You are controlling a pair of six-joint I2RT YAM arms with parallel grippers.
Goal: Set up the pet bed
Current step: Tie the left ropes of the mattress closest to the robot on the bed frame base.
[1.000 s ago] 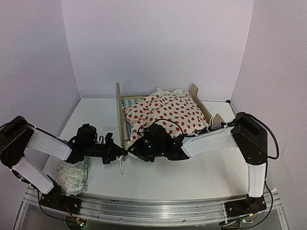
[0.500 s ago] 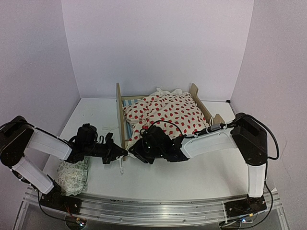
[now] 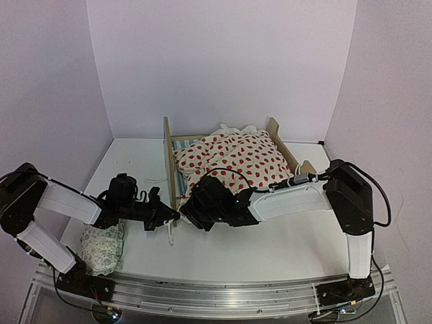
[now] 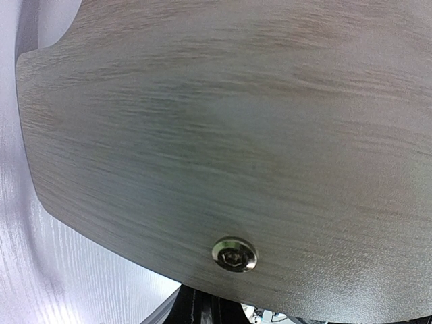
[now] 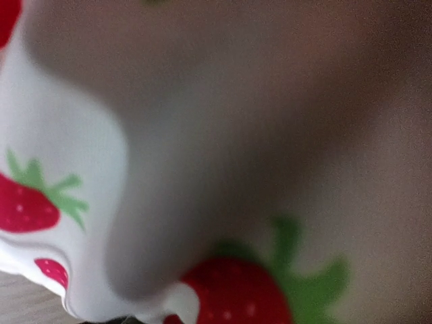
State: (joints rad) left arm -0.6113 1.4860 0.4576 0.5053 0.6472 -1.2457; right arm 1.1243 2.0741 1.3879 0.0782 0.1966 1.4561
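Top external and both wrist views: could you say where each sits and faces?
Top external: above, behind the bases, facing down on the pet bed; left arm, right arm show.
Left wrist: on left arm, against the bed's board; fingers unclear.
Right wrist: on right arm, blurred against the blanket; fingers unclear.
Shared: top, left wrist: the board.

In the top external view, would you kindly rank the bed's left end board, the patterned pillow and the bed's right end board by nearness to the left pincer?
1. Left end board, right at the tip of the left pincer.
2. Patterned pillow, back toward the near-left corner.
3. Right end board, far across on the right.
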